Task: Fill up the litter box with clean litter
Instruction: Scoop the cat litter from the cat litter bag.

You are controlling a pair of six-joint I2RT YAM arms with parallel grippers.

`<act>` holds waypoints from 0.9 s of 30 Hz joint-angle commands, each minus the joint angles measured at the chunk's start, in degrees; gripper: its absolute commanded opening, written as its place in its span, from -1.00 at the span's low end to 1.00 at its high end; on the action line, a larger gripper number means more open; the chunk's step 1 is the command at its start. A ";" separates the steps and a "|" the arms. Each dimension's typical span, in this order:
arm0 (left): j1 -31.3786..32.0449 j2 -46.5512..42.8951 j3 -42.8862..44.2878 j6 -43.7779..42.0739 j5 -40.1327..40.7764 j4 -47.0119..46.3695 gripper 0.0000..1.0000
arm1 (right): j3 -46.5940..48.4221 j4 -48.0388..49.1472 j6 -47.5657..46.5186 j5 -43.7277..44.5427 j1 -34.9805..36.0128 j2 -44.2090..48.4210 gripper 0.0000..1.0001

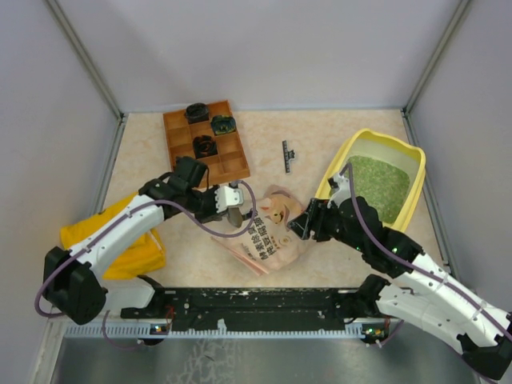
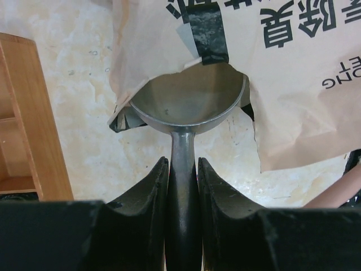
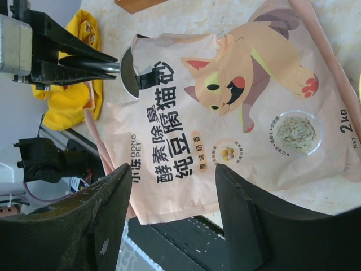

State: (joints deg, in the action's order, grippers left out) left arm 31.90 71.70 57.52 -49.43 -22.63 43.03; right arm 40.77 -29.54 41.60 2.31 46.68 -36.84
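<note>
Left gripper [image 2: 183, 166]: clamped on the handle of the grey metal scoop [image 2: 189, 101]. The bowl faces up, looks empty, and sits at the torn mouth of the pink printed paper pouch with a cartoon cat [image 3: 237, 113].
Right gripper [image 3: 173, 172]: fingers spread with nothing between them, hovering over the pouch's lower end.
Litter box [image 1: 419, 180]: a large yellow plastic rectangular tray at the far right, just beyond the pouch. Clean litter [image 1: 380, 184], fine green granules, already lies inside it.
Step in hand: probably loading the scoop from the pouch.
Doing it well: slide the bowl under the flap, low and level. The flat pouch looks likely to skid, so the right gripper should pin it first.
Risk: the torn flap could fold over the bowl, and a tilted scoop could spill grains during the carry.
Keep clear of: the brown wooden compartment tray [image 1: 206, 142].
</note>
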 commanded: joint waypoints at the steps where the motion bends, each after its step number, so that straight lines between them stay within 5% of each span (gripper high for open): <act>1: 0.43 1.21 -1.69 2.65 -3.14 -6.05 -1.00 | -0.37 2.30 0.60 0.34 -0.34 1.20 0.21; 15: 0.71 -0.11 -11.95 9.45 -6.48 -23.96 -1.00 | -1.88 1.92 1.36 2.16 -0.35 3.47 0.21; 27: 0.71 -6.79 -18.63 12.98 -6.30 -27.60 -1.00 | -2.53 2.50 -0.64 2.31 -0.36 3.31 0.26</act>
State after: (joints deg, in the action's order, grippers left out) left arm 32.49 68.01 40.49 -38.68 -28.05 19.14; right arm 38.13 -29.26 42.57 3.57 46.68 -34.09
